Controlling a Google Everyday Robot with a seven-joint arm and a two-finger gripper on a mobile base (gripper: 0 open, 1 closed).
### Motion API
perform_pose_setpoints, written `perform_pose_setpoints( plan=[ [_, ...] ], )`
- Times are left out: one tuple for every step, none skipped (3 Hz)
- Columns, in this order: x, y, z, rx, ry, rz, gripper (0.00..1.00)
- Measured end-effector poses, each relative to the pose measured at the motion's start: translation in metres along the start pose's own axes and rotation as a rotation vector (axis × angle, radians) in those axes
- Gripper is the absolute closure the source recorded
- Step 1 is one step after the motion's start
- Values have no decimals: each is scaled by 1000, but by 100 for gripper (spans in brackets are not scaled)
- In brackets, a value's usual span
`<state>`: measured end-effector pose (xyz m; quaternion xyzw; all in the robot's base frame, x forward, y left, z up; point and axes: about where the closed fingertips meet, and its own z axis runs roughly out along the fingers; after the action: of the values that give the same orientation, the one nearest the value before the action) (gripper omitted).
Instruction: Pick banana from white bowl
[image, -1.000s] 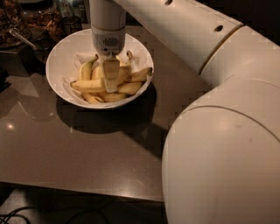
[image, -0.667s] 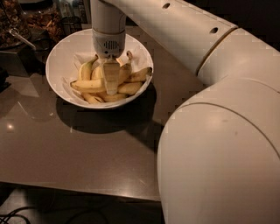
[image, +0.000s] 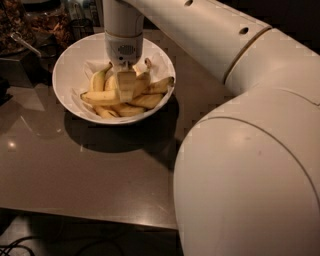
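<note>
The white bowl (image: 67, 75) stands at the back left of the brown table, lined with white paper and holding several bananas. A long pale-yellow banana (image: 100, 96) lies crosswise at the front of the pile, its right end running under my gripper. My gripper (image: 125, 89) hangs straight down from the white wrist (image: 122, 30) into the middle of the bowl and is low among the bananas, touching the pile. Other bananas (image: 150, 87) lie to its right and behind it. The wrist hides what lies directly beneath it.
The brown table (image: 75, 170) has its front edge near the bottom. My big white arm segment (image: 250, 175) fills the right side. Dark containers and a tray with a utensil (image: 25, 42) stand at the back left, close to the bowl.
The gripper has stayed at the same spot in the bowl. The near bulk of the arm has shifted slightly left. The bananas have not visibly moved.
</note>
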<state>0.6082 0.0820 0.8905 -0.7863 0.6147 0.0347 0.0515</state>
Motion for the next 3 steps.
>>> perform_pose_setpoints(
  plan=[
    [0, 0, 0, 0, 0, 0, 99],
    [9, 8, -20, 48, -13, 59, 100],
    [18, 28, -49, 83, -34, 152, 100]
  ],
)
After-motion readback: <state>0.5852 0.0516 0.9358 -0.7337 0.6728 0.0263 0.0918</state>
